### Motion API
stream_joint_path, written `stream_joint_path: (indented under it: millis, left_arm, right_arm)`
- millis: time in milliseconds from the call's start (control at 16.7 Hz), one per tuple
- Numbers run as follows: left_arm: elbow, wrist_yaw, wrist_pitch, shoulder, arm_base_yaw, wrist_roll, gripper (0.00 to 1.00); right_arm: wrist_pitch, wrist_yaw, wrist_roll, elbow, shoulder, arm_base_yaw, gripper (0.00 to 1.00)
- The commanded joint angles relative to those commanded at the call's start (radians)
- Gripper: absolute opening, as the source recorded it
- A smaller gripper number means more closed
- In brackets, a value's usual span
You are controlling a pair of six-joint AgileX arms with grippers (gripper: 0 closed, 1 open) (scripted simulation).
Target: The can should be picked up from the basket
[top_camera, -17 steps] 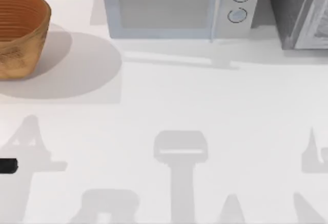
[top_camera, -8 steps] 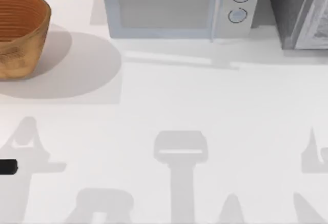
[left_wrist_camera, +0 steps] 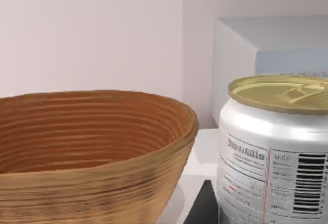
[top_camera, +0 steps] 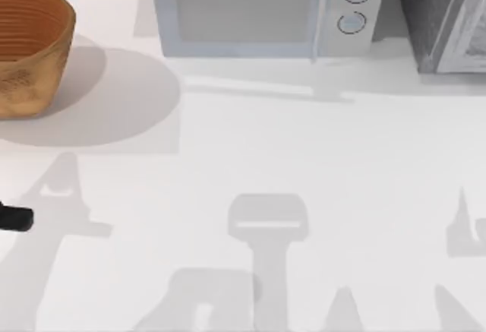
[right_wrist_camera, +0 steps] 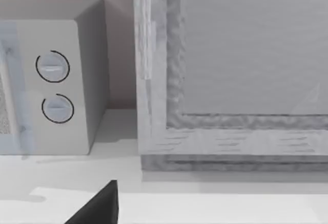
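Seemed clamped on the can [left_wrist_camera: 277,152], upright and outside the basket [top_camera: 34,51], with the left gripper [top_camera: 15,216] at the top view's left edge, below the basket; right gripper [right_wrist_camera: 97,206] parked facing the grey framed box.

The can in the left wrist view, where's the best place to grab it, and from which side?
Grip the can across its round side wall, about mid-height, coming in level from the side away from the basket. It stands upright, gold top up, and the lid is flat with nothing to pinch. The left gripper is at the left edge of the table.
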Motion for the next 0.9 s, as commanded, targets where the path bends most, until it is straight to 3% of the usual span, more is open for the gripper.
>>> stream_joint_path:
  millis: [480, 900]
  left_arm:
    - [0.208, 0.182, 0.310, 0.555, -0.064, 0.009, 0.00]
    - [0.353, 0.339, 0.541, 0.906, -0.115, 0.002, 0.00]
  right_arm:
    - [0.000, 0.000, 0.000, 0.000, 0.000, 0.000, 1.00]
    - [0.000, 0.000, 0.000, 0.000, 0.000, 0.000, 1.00]
